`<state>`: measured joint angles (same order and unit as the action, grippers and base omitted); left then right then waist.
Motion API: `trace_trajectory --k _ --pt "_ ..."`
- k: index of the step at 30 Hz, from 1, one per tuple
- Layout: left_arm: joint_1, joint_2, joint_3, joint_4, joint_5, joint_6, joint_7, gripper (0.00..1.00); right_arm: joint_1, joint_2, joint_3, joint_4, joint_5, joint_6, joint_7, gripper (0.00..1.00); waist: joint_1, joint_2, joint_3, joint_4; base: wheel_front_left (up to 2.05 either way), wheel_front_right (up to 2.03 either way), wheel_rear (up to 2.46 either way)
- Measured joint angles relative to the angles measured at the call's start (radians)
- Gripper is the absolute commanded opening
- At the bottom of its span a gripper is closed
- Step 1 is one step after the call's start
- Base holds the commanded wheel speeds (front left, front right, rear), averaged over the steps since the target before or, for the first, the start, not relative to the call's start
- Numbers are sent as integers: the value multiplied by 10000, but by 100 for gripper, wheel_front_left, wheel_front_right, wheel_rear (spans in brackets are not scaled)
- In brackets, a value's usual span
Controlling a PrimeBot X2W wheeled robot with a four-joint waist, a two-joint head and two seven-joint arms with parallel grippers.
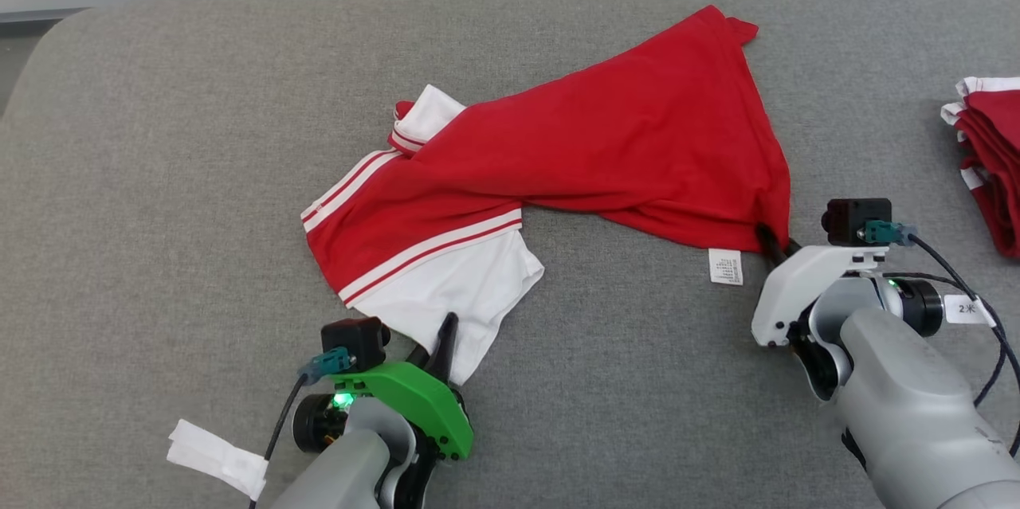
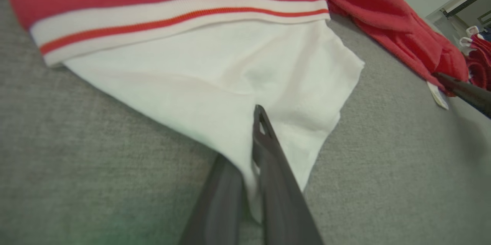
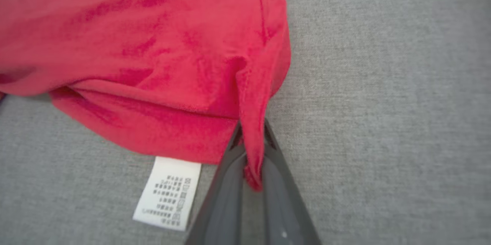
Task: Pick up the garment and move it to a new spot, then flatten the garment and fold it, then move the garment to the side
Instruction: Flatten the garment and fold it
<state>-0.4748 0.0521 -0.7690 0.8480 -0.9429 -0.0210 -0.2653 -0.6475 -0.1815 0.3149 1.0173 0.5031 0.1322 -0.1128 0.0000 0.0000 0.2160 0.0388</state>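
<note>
The garment [image 1: 606, 135] is a red shirt with white sleeves and striped trim, lying twisted across the grey table [image 1: 159, 174]. My left gripper [image 1: 446, 334] is shut on the white sleeve's lower corner [image 2: 245, 130] at the near left. In the left wrist view, white cloth is pinched between the dark fingers [image 2: 268, 153]. My right gripper [image 1: 771, 242] is shut on the red hem corner at the right. The right wrist view has a fold of red fabric [image 3: 253, 149] caught between its fingers [image 3: 276, 168]. A white care label [image 3: 168, 193] hangs beside that grip.
A stack of folded red and white garments [image 1: 992, 158] sits at the table's right edge. A white paper tag [image 1: 215, 457] lies near the left arm. The table's rounded far-left corner [image 1: 72, 23] and the wall lie beyond.
</note>
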Motion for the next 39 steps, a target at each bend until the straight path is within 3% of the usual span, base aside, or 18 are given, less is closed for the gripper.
trace_trajectory --k 6,11,19,22,27,33,39 --pt "607 291 2366 -2408 1189 -251 10 0 449 -395 27 -713 253 -6 -811 0 0 0 -324 75 0 0 0" --pt "1432 209 3981 -4562 1632 -688 12 0 612 -779 173 -2088 336 -6 -1049 0 0 0 -628 42 0 0 0" --pt "1151 382 4481 -7127 1055 -955 278 0 664 -1467 222 -5850 727 -6 -25 0 0 0 -866 -317 0 0 0" --pt "421 708 4725 -8186 616 -974 976 0 540 -1789 -142 -7565 1172 -8 738 0 0 0 -812 -488 0 0 0" --pt "-1272 1367 5095 -9235 148 -554 2566 0 -510 -2046 -991 -9597 1507 -8 2240 0 0 0 -407 -711 0 0 0" --pt "-3614 1624 5753 -9290 -67 209 3446 0 -2425 -1523 -2282 -9881 1643 -15 3260 0 0 0 404 -976 0 0 0" --pt "-6163 2044 6021 -8351 637 286 3239 0 -4286 -596 -3047 -8151 815 -15 3135 0 0 0 1600 -1268 0 0 0"
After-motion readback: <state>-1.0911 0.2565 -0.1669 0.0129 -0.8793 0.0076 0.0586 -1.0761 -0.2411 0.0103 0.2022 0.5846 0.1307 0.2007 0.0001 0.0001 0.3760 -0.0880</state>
